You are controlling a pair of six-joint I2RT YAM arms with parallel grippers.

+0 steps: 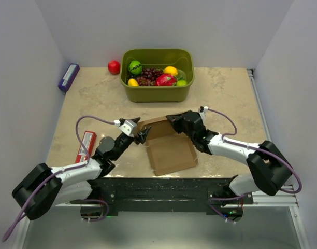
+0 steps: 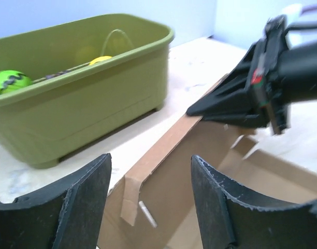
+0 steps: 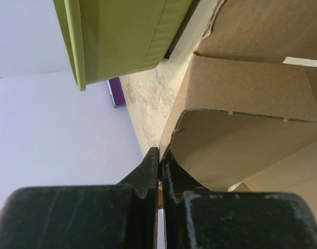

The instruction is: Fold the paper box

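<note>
**Paper box [image 1: 171, 153] pinched at its upright panel, just on the near side of the green tub [image 1: 158, 93]**

Closest to the arms' bases, well to the near-left of the tub, a slim red pack [image 1: 86, 146] lies flat on the table [image 1: 226, 98]. Its label shows pale marks too small to read.

The box sits in front of the tub's middle, near it but not touching. Its long axis runs roughly from the near edge toward the tub. A flat panel lies on the near side and another panel stands up on the tub side.

The left gripper [image 1: 142, 136] is at the left end of that upright panel. Its fingers [image 2: 81, 202] are spread apart and hold nothing, and in the left wrist view the panel's edge and a small tab lie straight ahead, just past the tips.

The right gripper [image 1: 170, 118] reaches in from the other side. Its fingertips [image 3: 148, 171] are pressed together on the panel's top edge, with what looks like a sliver of cardboard between them.

Both arms are at the box, but only the right holds it. I judge the next fold depends on the free left fingers going forward onto the edge they face.

Beyond the box, the tub holds fruit. A red ball [image 1: 114, 67] sits just off the tub's far-left corner, and a purple box [image 1: 68, 77] lies well to the tub's left by the wall.

The cardboard is plain brown and unprinted, and no writing can be read anywhere.
</note>
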